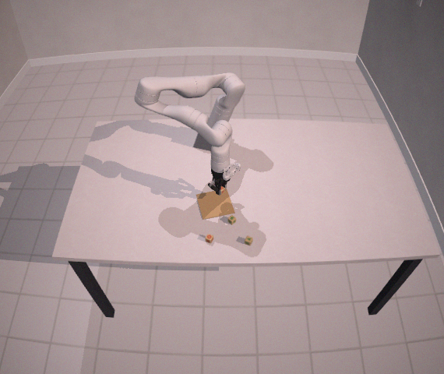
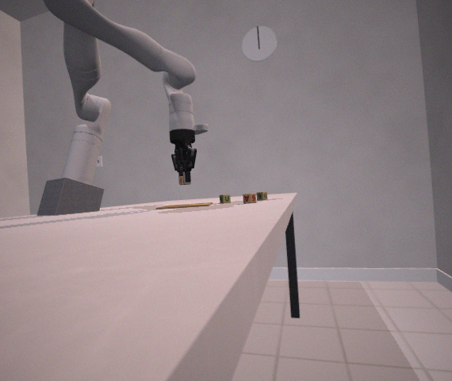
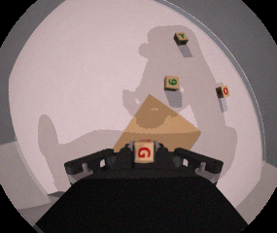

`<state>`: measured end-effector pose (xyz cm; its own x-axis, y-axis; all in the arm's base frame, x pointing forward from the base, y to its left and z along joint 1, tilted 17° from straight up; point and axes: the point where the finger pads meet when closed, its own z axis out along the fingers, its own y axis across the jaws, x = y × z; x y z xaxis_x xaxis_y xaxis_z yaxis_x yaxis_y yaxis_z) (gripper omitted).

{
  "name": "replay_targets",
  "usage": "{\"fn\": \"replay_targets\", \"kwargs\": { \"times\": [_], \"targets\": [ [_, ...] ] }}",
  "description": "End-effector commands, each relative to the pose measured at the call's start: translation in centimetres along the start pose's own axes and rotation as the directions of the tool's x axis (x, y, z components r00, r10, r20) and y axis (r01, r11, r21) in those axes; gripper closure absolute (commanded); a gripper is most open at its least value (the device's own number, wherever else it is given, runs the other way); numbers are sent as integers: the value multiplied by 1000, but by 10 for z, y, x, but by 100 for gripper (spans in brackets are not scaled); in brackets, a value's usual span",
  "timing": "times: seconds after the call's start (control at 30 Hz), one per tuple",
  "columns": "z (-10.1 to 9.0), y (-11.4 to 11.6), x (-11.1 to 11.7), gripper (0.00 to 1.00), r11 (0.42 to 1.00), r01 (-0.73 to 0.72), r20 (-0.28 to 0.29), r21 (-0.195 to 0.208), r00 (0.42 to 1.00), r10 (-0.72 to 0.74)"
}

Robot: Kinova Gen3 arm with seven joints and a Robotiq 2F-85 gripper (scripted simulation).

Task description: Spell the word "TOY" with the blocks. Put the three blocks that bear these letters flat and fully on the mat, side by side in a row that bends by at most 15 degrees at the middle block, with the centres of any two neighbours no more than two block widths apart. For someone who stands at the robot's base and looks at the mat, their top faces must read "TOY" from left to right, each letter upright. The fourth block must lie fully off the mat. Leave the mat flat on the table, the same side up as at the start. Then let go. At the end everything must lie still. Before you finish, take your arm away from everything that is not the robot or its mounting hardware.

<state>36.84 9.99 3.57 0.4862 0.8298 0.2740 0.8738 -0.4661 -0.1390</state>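
My gripper [image 1: 218, 191] [image 2: 184, 180] [image 3: 144, 147] is shut on a block with a red G [image 2: 181, 180] [image 3: 144, 153] on the side facing the wrist camera; its top letter is hidden. It holds the block above the mat [image 1: 213, 206] [image 2: 185, 205] [image 3: 177, 124], near the edge towards the base. A green-lettered block [image 1: 231, 220] [image 2: 224, 198] [image 3: 171, 83] lies off the mat, just beyond a corner; its mark resembles a 9 or G. A block with a green Y [image 1: 248, 240] [image 2: 262, 195] [image 3: 181, 38] and one with a red O [image 1: 209, 238] [image 2: 249, 198] [image 3: 223, 91] lie farther out.
The tan mat lies flat on the pale table [image 1: 326, 188] [image 2: 95, 262]. The Y and O blocks are near the table's front edge, apart from each other. The arm's shadows fall across the mat and the table. The robot's base block [image 2: 70, 198] stands behind the mat.
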Motion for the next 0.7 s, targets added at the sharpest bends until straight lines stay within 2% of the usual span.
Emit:
{"fn": "replay_targets", "kwargs": {
  "times": [0.0, 0.2, 0.67],
  "targets": [
    [-21, 9, -1, 79, 1000, -8, -2, -25, 1000, 8],
    [-39, 8, -2, 79, 1000, -8, -2, -25, 1000, 8],
    [-39, 8, -1, 79, 999, -22, -2, -25, 1000, 22]
  ]
}}
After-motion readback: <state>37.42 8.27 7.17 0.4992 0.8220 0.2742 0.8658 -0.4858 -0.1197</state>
